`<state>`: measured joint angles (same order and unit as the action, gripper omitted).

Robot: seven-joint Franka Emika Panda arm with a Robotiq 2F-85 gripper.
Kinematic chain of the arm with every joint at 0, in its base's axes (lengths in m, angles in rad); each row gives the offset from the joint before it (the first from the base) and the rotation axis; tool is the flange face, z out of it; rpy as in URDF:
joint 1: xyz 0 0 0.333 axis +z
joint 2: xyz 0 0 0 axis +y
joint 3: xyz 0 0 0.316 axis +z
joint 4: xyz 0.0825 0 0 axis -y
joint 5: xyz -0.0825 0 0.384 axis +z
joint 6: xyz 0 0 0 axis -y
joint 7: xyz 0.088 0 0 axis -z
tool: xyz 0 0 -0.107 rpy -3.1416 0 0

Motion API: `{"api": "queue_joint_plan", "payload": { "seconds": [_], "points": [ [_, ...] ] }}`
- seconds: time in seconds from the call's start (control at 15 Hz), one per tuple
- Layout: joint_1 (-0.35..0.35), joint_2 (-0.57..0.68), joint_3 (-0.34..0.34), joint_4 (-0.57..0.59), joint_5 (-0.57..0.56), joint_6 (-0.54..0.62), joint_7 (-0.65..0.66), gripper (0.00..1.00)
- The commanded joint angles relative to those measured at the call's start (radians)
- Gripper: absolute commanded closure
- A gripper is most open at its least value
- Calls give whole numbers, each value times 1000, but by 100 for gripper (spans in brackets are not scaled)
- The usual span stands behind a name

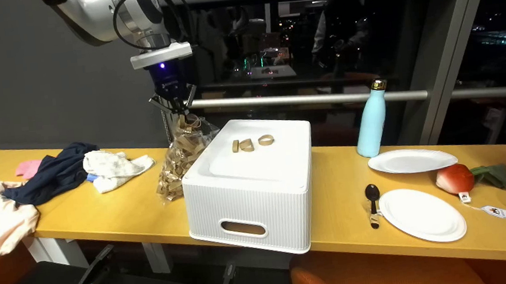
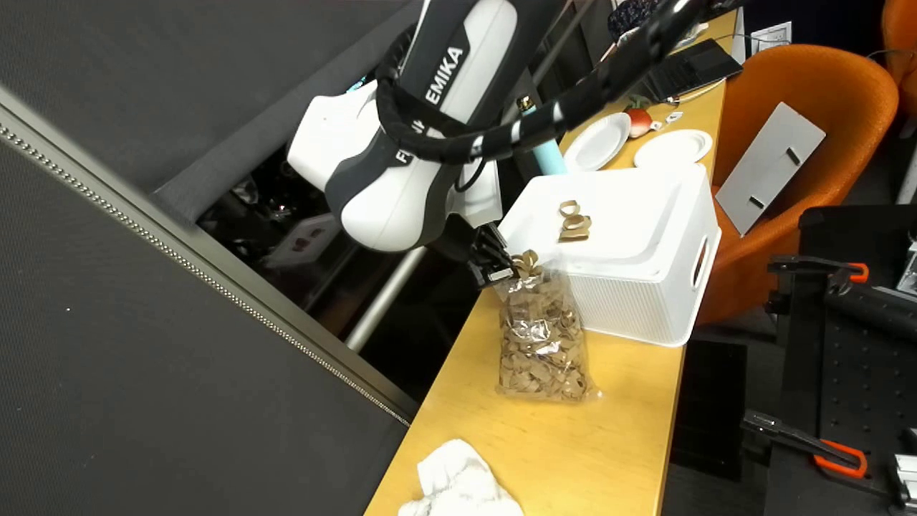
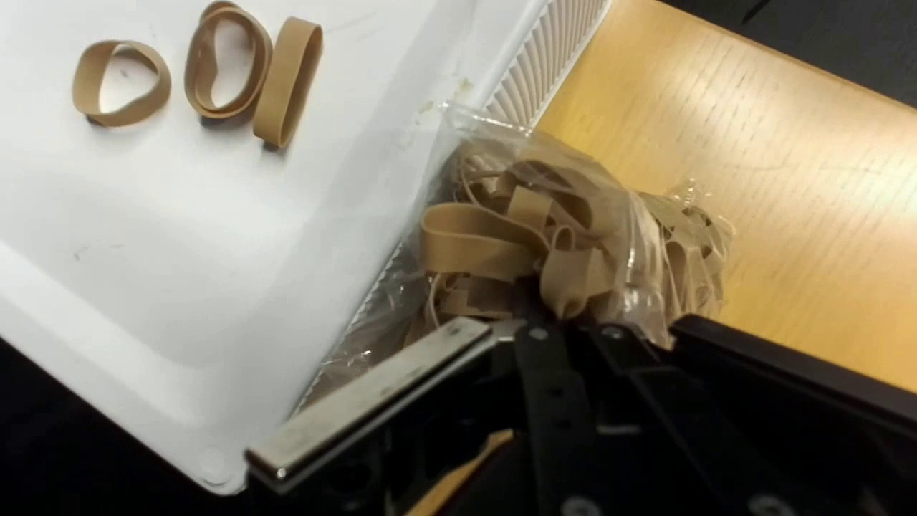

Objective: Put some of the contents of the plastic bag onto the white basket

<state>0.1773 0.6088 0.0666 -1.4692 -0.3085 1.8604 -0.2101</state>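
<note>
Tan bands (image 3: 469, 252) fill the clear plastic bag (image 2: 543, 351), which rests on the yellow table (image 1: 120, 210) beside the white basket (image 1: 250, 205). At the bag's top is the gripper (image 1: 179, 109), its tips obscured; the fingers clasp something there. Loose bands (image 3: 278, 80) lie on the basket.

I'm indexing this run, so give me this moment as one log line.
plastic bag: brown bands inside, beside white basket | fingers: at bag mouth, clasping something | basket top: some loose bands
</note>
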Motion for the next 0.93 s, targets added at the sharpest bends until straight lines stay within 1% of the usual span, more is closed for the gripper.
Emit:
{"api": "queue_joint_plan", "payload": {
  "seconds": [0.0,0.27,0.53,0.87],
  "points": [
    [6,-73,-14,-58,-28,-25,43,99],
    [-2,-118,-27,-103,-45,-25,67,99],
    [-27,-160,-46,-144,-56,-14,73,99],
    [-82,-163,-74,-123,-53,16,81,99]
  ]
}}
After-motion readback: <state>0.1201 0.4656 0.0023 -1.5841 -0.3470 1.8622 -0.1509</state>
